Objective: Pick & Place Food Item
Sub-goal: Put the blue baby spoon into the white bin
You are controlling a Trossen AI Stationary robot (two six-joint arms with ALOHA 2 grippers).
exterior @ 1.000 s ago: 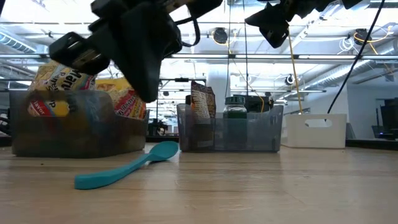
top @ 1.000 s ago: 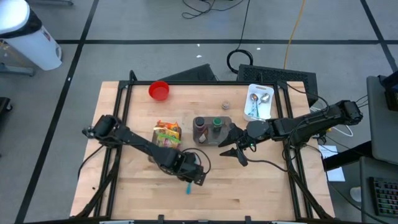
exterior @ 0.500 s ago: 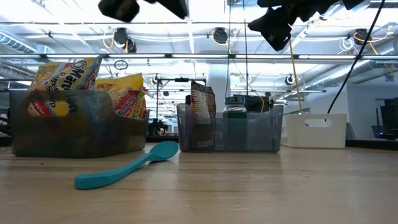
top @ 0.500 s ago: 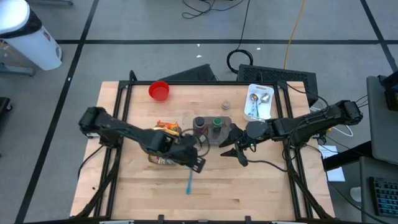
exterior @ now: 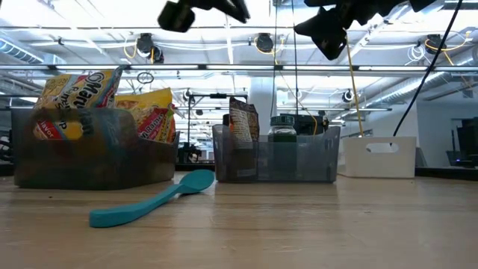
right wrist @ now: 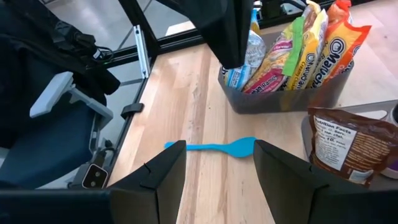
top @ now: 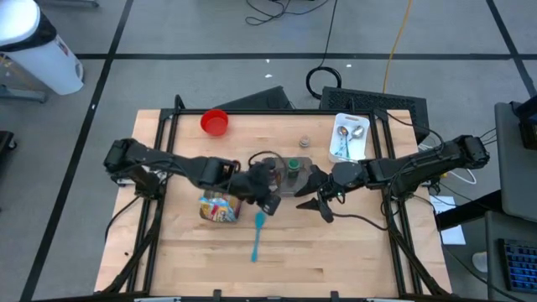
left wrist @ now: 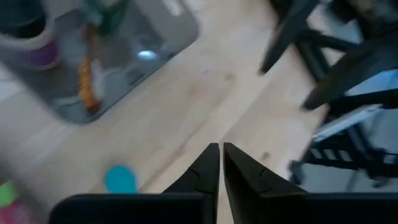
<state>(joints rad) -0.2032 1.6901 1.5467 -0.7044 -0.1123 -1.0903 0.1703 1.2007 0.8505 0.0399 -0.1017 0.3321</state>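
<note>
left gripper (top: 267, 186): fingers together and holding nothing; a second ago it hung low over the front-middle of the tabletop (top: 352, 252) beside the teal spoon; now it is lifted and has swung toward the middle, near the clear spice bin.
right gripper (top: 312, 195): fingers apart, empty, hovering just right of centre; it has not moved in the last second (the waiting arm, by the look of it).
teal spoon (top: 258, 234): lies flat on the wood, front of centre, bowl end pointing toward the spice bin; it was half covered by the left gripper a second ago and is now in plain sight, untouched.
what the change means: the left arm seems to be between grasps, leaving the spoon area and heading for a next pick; no food item is in hand, so the carry part of the task is not under way at this instant.
task's thing: the food packets stand upright in the grey packet bin (top: 216, 209), left of centre; none is lifted out.
packets, counted: about three or four in that bin (right wrist: 292, 43) (they overlap, so an exact count is unsure).
spice bin (top: 285, 172): one, at the centre, holding one brown pouch (right wrist: 341, 144) and one green-lidded jar (top: 294, 165).
white tray (top: 348, 138): one, toward the back-right corner, with metal cutlery in it.
red bowl (top: 215, 122): one, toward the back-left corner.
small round object (top: 305, 143): one, behind the spice bin.
spoons on the wood: one.
</note>
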